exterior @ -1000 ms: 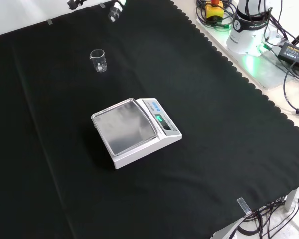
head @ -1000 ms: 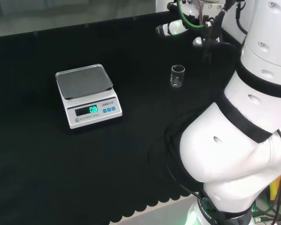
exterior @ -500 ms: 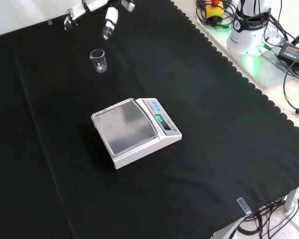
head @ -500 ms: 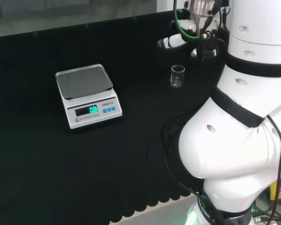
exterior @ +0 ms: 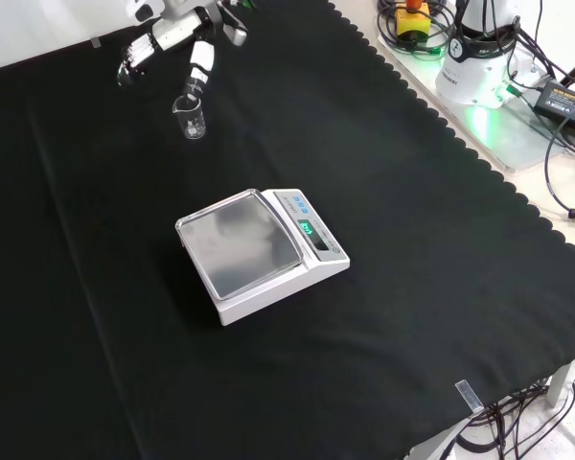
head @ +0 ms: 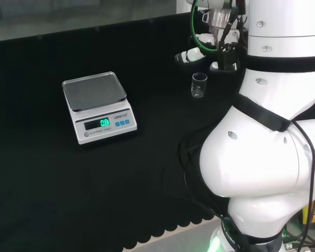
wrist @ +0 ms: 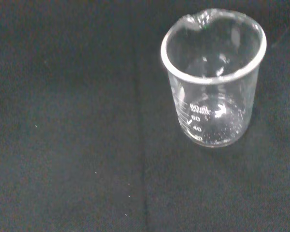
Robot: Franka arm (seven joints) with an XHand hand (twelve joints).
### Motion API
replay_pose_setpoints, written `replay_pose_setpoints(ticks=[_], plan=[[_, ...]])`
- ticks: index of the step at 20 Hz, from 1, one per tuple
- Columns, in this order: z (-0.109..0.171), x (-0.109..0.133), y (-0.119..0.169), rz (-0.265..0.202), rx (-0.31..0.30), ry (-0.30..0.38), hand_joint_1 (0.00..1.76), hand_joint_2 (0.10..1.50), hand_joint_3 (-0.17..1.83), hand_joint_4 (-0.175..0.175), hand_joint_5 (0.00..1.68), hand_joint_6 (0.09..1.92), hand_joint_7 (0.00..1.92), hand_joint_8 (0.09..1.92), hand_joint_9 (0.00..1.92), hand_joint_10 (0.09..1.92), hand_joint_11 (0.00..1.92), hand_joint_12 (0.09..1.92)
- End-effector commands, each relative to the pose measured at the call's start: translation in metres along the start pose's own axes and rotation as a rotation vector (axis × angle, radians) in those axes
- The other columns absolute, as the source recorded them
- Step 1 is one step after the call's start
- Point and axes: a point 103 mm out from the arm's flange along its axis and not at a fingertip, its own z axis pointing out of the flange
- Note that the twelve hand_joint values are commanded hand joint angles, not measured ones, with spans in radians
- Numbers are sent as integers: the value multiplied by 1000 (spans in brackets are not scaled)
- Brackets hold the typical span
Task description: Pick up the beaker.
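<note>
A small clear glass beaker stands upright on the black cloth, to the right of the scale in the head view. In the front view the beaker is near the top left. The wrist view has the beaker close up, empty, with printed marks and a pour spout. The black and white hand hovers just above and behind the beaker in the front view, its fingers straight and spread, apart from the glass. In the head view the hand sits just beyond the beaker.
A white digital scale with a steel pan stands left of the beaker in the head view, and mid-cloth as the scale in the front view. The arm's white links fill the head view's right. Cables and a base lie off the cloth's right edge.
The hand has come down and closer to the beaker over the last second. The arm's links have swung left in the head view. The beaker and scale have not moved.
</note>
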Motion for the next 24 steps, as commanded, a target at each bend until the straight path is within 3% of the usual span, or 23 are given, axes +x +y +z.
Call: replay_pose_setpoints(ticks=[1,6,24], plan=[[19,-1,6,39,53,4,330,778,135,-39,156,87,0,535,0,460,0,1505],[32,-8,8,33,89,2,330,779,133,-40,159,87,0,538,0,457,0,1501],[57,-18,3,122,172,-32,369,787,123,-43,168,87,0,545,0,442,0,1483]])
